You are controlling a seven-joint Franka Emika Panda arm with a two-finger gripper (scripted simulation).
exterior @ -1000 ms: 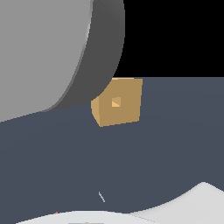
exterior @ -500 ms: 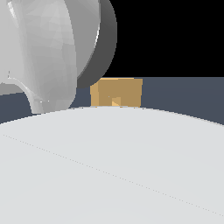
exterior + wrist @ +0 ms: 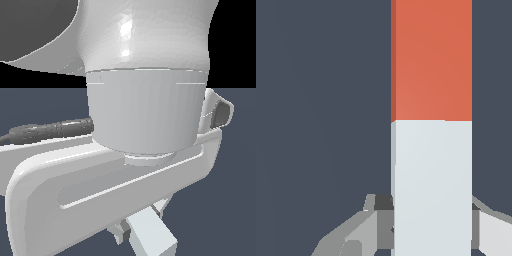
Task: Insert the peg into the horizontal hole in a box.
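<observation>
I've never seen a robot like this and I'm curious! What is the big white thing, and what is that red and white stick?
These are two pictures from a computer simulation of one robot arm. One camera stands off to the side. The arm is so close to it that its big white body fills the picture and hides nearly everything else, including the box the stick should go into. You only see dark grey floor and a black background behind it.

The other camera sits on the robot's wrist and looks along its hand, called a gripper. There you see the stick, called the peg. It is part orange-red and part white. The gripper's grey fingers sit on either side of the white end, right against it, so it seems to be gripping the peg there. Behind it there is only the same dark floor.
</observation>
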